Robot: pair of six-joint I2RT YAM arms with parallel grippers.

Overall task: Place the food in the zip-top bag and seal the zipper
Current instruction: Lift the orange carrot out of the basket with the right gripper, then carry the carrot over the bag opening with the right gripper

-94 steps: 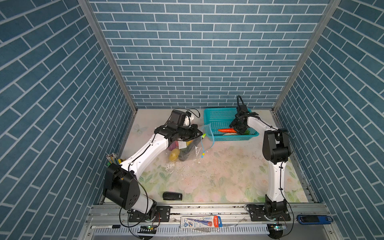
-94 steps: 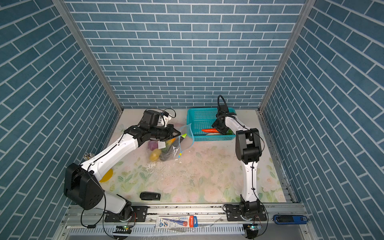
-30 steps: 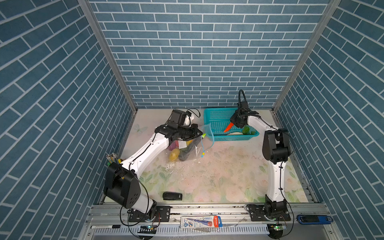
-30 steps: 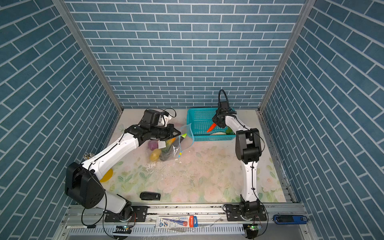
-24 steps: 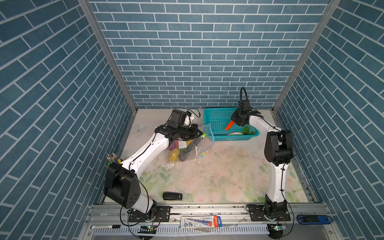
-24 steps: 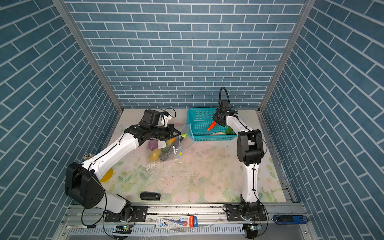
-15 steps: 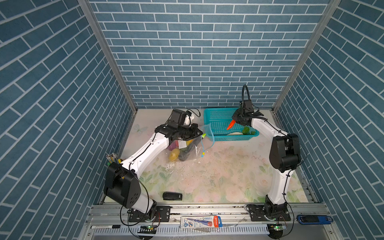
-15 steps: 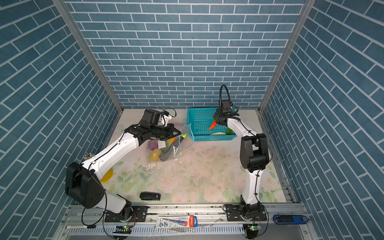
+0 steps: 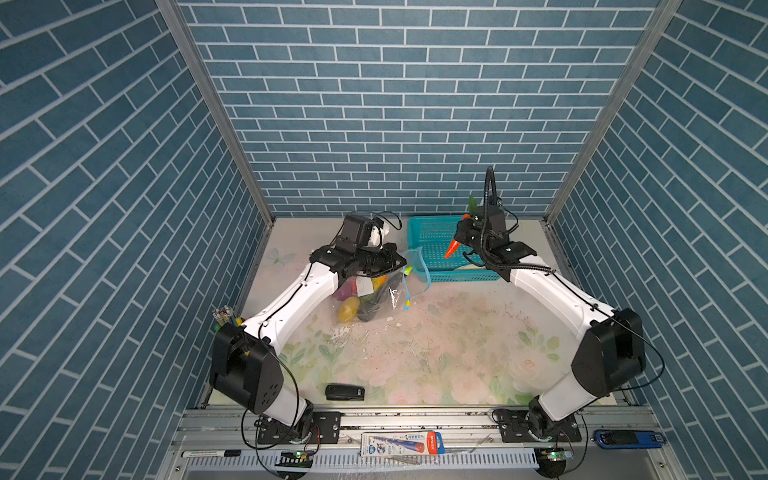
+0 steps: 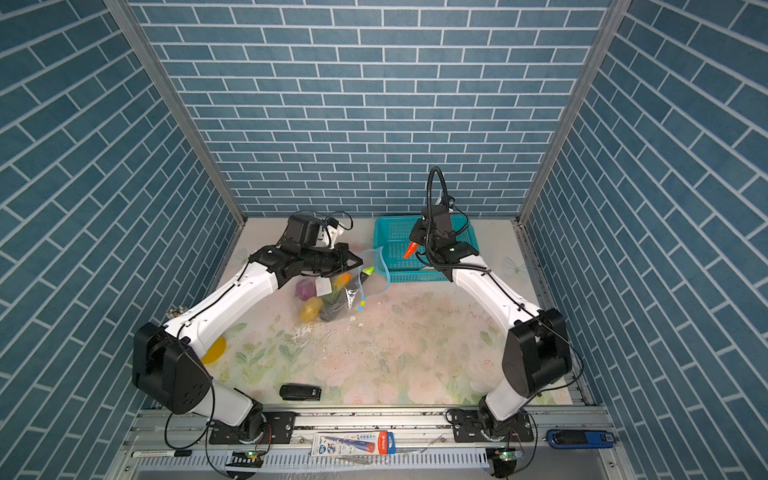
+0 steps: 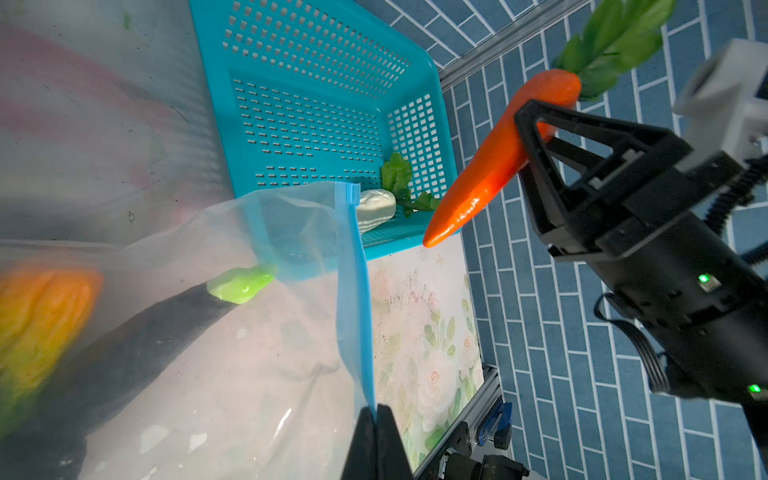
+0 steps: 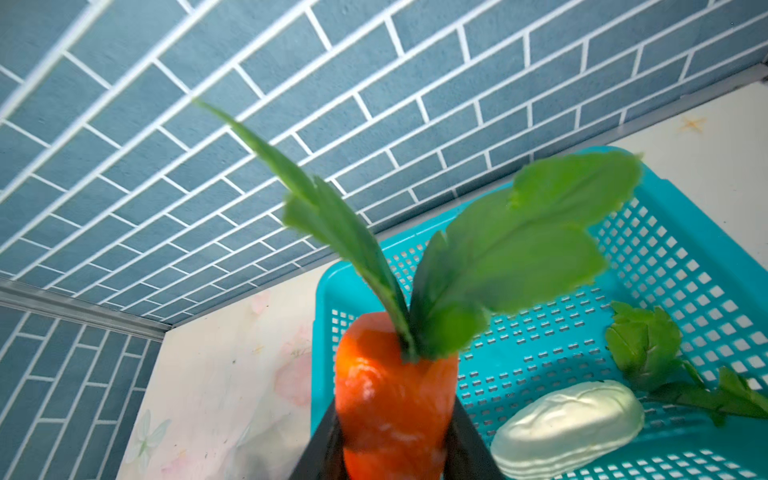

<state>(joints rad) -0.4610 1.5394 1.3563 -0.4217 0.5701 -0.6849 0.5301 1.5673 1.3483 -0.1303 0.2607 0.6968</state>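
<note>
Right gripper (image 9: 464,233) clamps carrot (image 11: 490,166) mid-body. In a top view the tip aims 7 o'clock. Zip-top bag (image 9: 374,291) mouth lies near, 8 o'clock of the tip. Left gripper (image 11: 376,419) pinches zipper (image 11: 357,291), holding the mouth up.

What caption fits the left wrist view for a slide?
Left end effector pinches the zip-top bag by its zipper while the right end effector holds a carrot near the teal basket.

We noted the right gripper (image 12: 395,453) clamped on an orange carrot (image 12: 390,386), one dark finger (image 12: 322,451) on each side, its green leaves (image 12: 511,253) blurred. Behind it, the teal basket (image 12: 673,249) held a white vegetable (image 12: 569,419) beside a leafy green sprig (image 12: 648,345).
</note>
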